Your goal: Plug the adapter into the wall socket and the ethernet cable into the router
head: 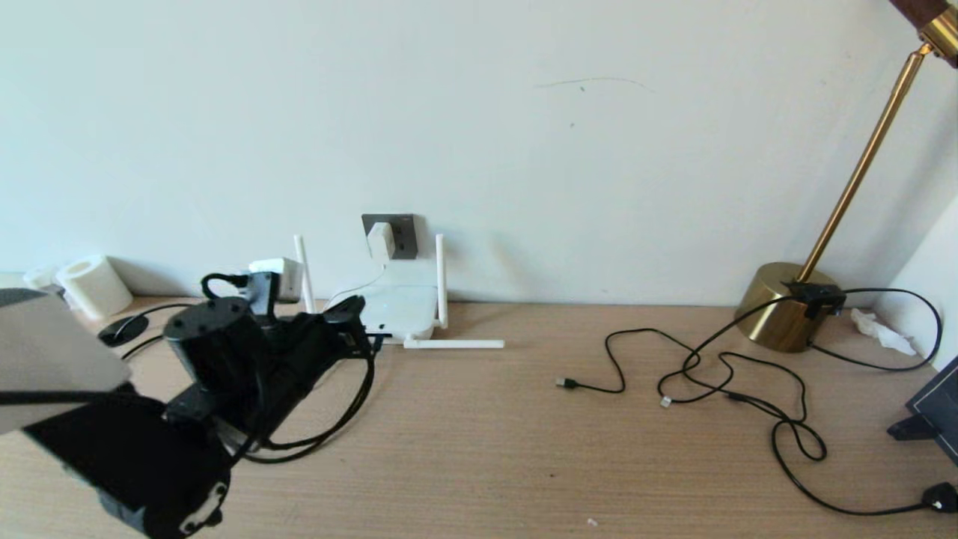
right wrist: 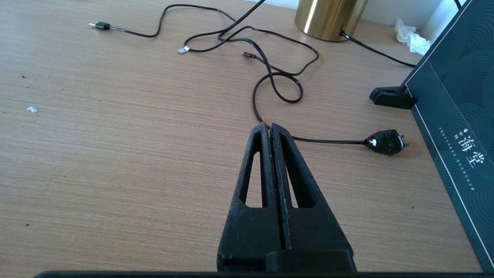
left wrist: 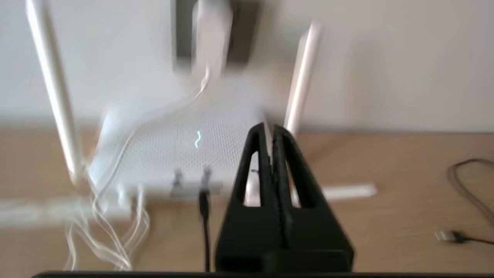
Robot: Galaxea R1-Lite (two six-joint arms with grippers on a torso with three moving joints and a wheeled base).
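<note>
The small white adapter (head: 379, 239) sits in the dark grey wall socket (head: 391, 236); below, a black ethernet cable (left wrist: 203, 208) meets the flat white router (head: 400, 310) (contact blurred). Left gripper (left wrist: 269, 129) closed, empty, just before it; right gripper (right wrist: 267, 126) closed over the wooden table (right wrist: 115, 154)

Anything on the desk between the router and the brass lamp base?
Mostly bare wood in the head view, between router and lamp base: only thin black cables with small plugs, nearer the lamp.

Antennas (head: 440, 281) (upright) flanking router (head: 400, 308) ports
</note>
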